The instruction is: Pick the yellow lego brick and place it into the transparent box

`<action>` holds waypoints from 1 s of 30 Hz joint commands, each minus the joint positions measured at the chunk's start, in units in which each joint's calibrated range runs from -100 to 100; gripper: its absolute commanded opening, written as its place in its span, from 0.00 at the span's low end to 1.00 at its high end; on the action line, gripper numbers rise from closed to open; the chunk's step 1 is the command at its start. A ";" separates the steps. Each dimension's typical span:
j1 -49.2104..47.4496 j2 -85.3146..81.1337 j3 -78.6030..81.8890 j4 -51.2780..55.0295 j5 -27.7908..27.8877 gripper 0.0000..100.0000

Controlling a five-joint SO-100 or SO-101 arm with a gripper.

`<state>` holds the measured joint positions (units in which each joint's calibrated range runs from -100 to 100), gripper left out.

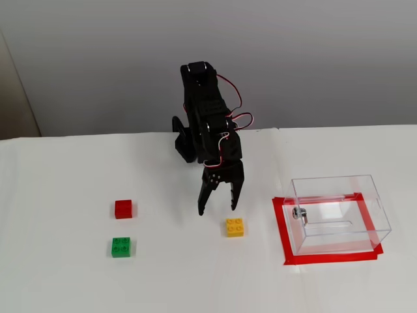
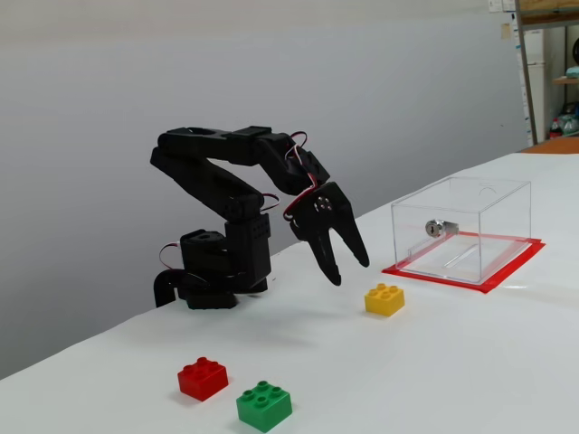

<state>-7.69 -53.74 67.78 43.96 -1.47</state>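
Three small bricks on the tabletop: one yellow lego brick near the middle, one red brick and one green brick toward the left edge in a fixed view. Four round studs on top of each brick. One transparent box toward the right edge. One small metal knob on its side. One red tape frame under the box. One black arm at the back edge. One gripper with two fingers.
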 commanded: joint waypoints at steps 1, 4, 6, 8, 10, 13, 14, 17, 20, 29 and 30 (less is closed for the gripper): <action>-0.33 4.82 -3.50 -2.53 -0.20 0.33; -2.77 7.45 -3.50 -4.97 -0.20 0.33; -4.40 8.64 -3.50 -6.54 -0.20 0.33; -5.73 9.83 -3.50 -7.75 -0.20 0.33; -6.84 10.42 -3.41 -9.41 -1.04 0.33; -7.65 11.02 -3.23 -11.15 -3.18 0.33; -7.72 11.19 -3.05 -11.15 -3.81 0.33; -7.28 11.70 -2.96 -11.15 -4.69 0.33; -6.84 11.95 -2.78 -11.15 -4.28 0.33; -5.65 16.62 -3.41 -13.15 -4.28 0.33; -5.36 17.04 -3.32 -14.28 -4.28 0.33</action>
<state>-13.89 -37.51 66.81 32.05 -5.72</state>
